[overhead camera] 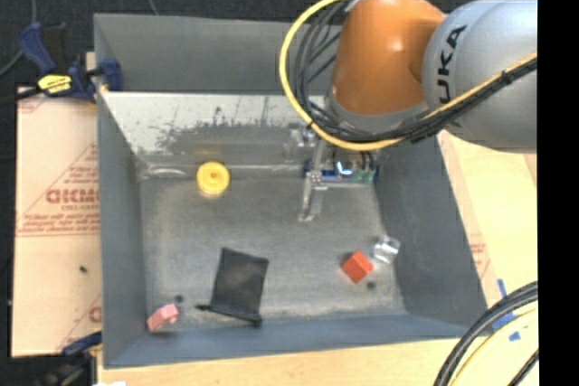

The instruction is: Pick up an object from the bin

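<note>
Grey metal formed the bin [271,226], its floor mostly bare, with a few things scattered well apart. At the far left, a pink block [163,316] sat close to the near corner, awkward to reach because two walls meet there. A yellow cap [213,179] lay alone near the far wall. A black pouch [239,283] lay flat near the front, probably too limp and low for an easy pinch.

Right of centre, the gripper [312,197] hung on its orange-capped wrist over bare floor, above none of the things. Whether it was open or closed could not be told, and nothing showed in its grasp.

Further right, a red block [357,267] lay just beside a silver scrap [386,250]. The block seemed the likeliest pick, being nearest, though the scrap might crowd one side.
</note>
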Motion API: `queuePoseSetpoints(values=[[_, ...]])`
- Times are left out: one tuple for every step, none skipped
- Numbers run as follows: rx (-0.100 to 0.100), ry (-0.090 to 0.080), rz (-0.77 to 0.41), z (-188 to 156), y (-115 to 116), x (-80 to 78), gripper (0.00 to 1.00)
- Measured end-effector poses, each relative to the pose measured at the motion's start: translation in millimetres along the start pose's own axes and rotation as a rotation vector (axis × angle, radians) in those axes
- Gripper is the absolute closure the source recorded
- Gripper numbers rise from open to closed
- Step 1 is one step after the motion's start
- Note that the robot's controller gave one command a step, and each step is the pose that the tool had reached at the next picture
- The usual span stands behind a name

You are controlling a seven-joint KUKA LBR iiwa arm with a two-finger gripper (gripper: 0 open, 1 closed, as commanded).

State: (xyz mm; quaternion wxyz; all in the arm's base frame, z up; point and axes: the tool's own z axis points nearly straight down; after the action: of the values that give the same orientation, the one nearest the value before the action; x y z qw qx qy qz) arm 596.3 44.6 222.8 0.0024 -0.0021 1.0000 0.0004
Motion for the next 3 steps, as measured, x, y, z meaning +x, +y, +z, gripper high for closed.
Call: queuePoseSetpoints(values=[[0.000,0.003,-0.019,89.7,66.0,-11.4,0.00],[-0.003,0.001,-0.045,117.7,122.9,4.1,0.00],[0.001,0.005,-0.087,154.4,98.9,40.5,0.00]])
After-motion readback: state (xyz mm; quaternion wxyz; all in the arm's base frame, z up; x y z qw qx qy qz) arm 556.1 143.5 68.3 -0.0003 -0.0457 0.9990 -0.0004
